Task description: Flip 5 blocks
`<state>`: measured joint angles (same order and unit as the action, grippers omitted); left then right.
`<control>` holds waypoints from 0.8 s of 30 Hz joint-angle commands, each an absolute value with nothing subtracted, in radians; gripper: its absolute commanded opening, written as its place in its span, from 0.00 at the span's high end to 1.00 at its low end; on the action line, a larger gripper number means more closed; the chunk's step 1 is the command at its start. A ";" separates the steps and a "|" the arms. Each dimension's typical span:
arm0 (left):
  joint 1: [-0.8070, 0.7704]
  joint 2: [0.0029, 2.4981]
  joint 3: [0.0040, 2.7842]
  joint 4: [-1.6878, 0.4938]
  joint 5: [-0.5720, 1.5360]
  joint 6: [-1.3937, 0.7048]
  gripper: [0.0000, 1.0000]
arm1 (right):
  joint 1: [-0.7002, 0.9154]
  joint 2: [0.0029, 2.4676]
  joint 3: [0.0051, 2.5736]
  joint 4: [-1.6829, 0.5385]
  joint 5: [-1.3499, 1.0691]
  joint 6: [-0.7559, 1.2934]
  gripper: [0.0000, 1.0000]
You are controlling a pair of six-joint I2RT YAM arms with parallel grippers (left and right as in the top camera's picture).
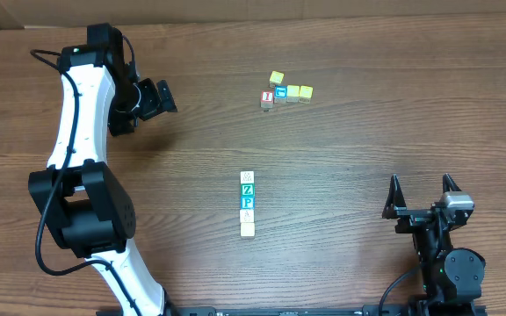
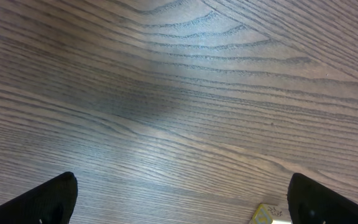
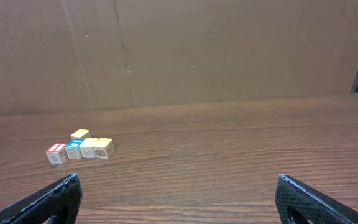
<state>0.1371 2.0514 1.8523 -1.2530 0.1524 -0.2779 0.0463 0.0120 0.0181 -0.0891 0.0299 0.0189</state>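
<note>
Perhaps lab: cardboard wall (image 3: 197,50), robot table (image 1: 341,263)

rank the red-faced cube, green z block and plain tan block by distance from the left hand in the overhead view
1. Red-faced cube, in the far cluster, about level with the left hand.
2. Green Z block, second from the top of the centre column.
3. Plain tan block, at the column's near end.

A red-faced cube (image 1: 267,98), a teal cube (image 1: 280,91) and three yellow cubes (image 1: 293,92) sit clustered together on the wood-grain desk (image 1: 367,132).
</note>
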 commanded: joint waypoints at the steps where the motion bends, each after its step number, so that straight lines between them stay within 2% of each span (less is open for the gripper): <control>1: 0.134 2.049 1.867 -1.251 0.146 -0.258 0.00 | 0.044 0.003 0.008 -0.081 0.028 0.023 0.00; 16: 0.130 2.008 1.867 -1.252 0.146 -0.258 0.00 | 0.044 0.003 0.008 -0.081 0.028 0.023 0.00; 24: 0.086 1.740 1.867 -1.252 0.147 -0.258 0.00 | 0.044 0.003 0.008 -0.081 0.028 0.023 0.00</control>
